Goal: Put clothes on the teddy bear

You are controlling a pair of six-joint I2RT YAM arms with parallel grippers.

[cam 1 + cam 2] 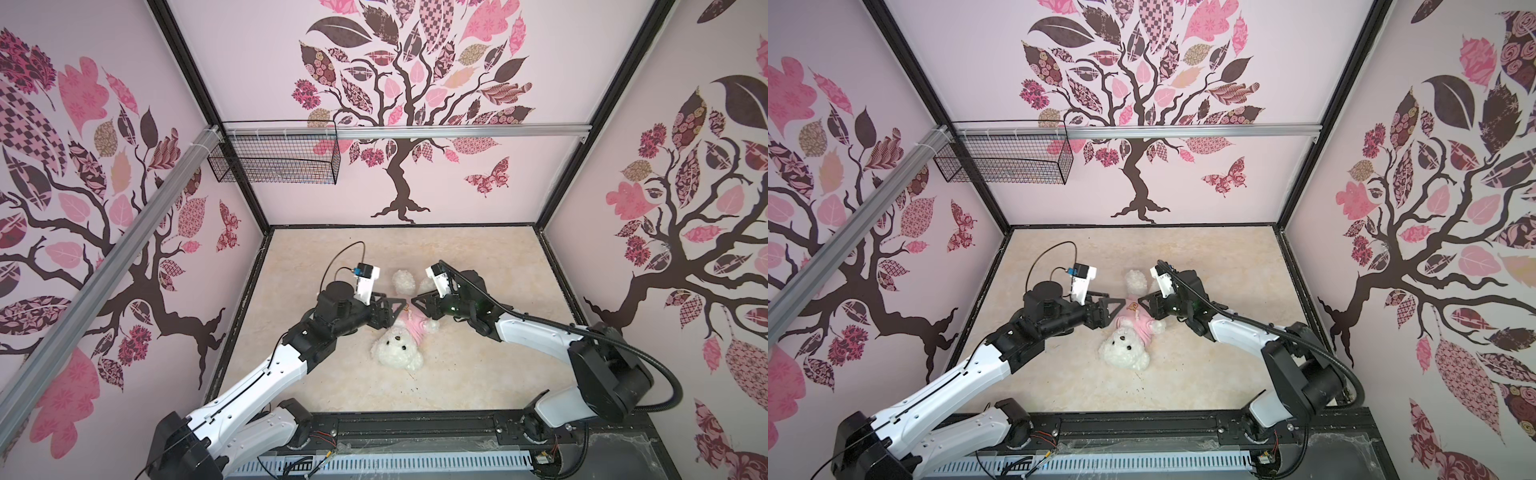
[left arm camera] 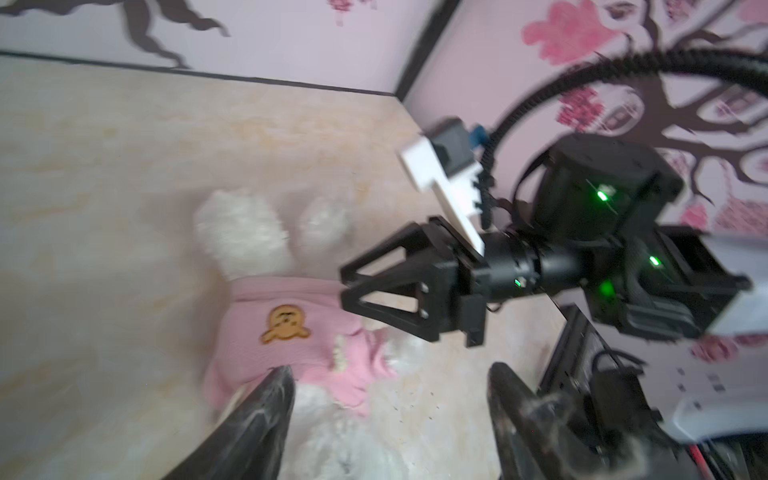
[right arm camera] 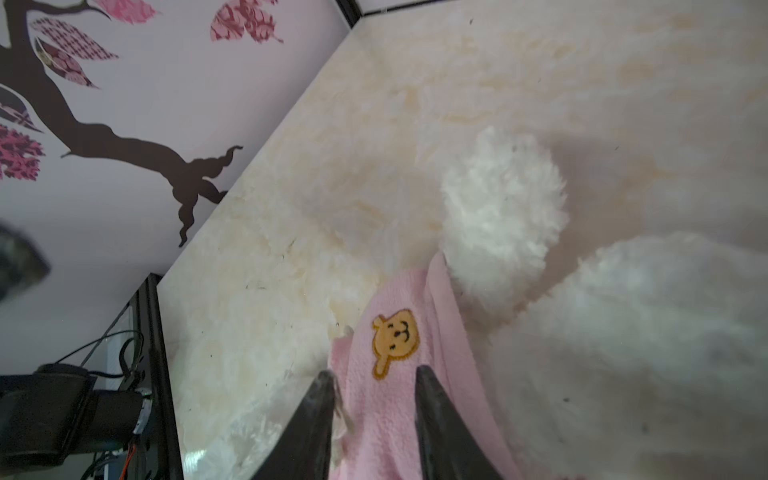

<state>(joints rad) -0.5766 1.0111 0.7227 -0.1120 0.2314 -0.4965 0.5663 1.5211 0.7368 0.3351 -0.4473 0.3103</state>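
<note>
Teddy bear (image 1: 399, 349) lies face-up, head toward the base rail (image 1: 415, 424), legs away. Left gripper (image 2: 390, 370) gapes. Right gripper (image 3: 374, 372) hovers partly open over the pink shirt (image 2: 266, 353), holding nothing.

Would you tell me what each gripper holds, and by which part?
The left gripper is open, holding nothing. The right gripper hovers partly open over the pink shirt, holding nothing.

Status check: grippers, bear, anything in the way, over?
Left gripper open over the shirt. Right gripper partly open above the shirt, holding nothing. Teddy bear on its back, shirt on torso. Gripper tips nearly meet above it.
</note>
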